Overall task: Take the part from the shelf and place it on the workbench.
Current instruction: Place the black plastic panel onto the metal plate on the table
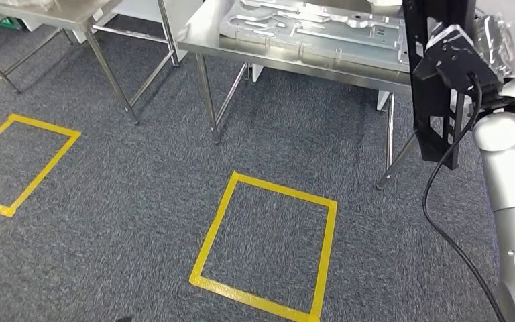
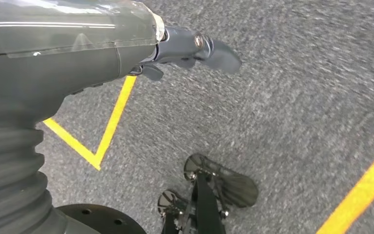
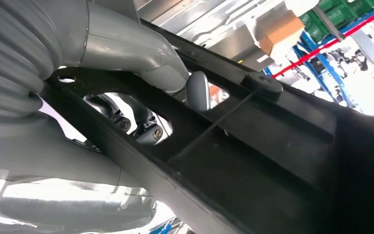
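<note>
A long black plastic part (image 1: 434, 114) with ribbed cut-outs hangs upright at the right of the head view, held by my right hand (image 1: 493, 37) just in front of the steel workbench (image 1: 288, 57). In the right wrist view the thumb (image 3: 141, 53) presses on the part (image 3: 253, 161) and darker fingers (image 3: 139, 122) reach through one of its openings. My left hand (image 2: 190, 48) hangs over the grey carpet and holds nothing, its fingers loosely apart.
A large silver metal panel (image 1: 308, 27) lies on the workbench. A second steel table (image 1: 74, 17) stands at the far left. Yellow tape squares (image 1: 265, 245) (image 1: 20, 164) mark the carpet in front of the tables. A black cable (image 1: 442, 201) hangs from my right wrist.
</note>
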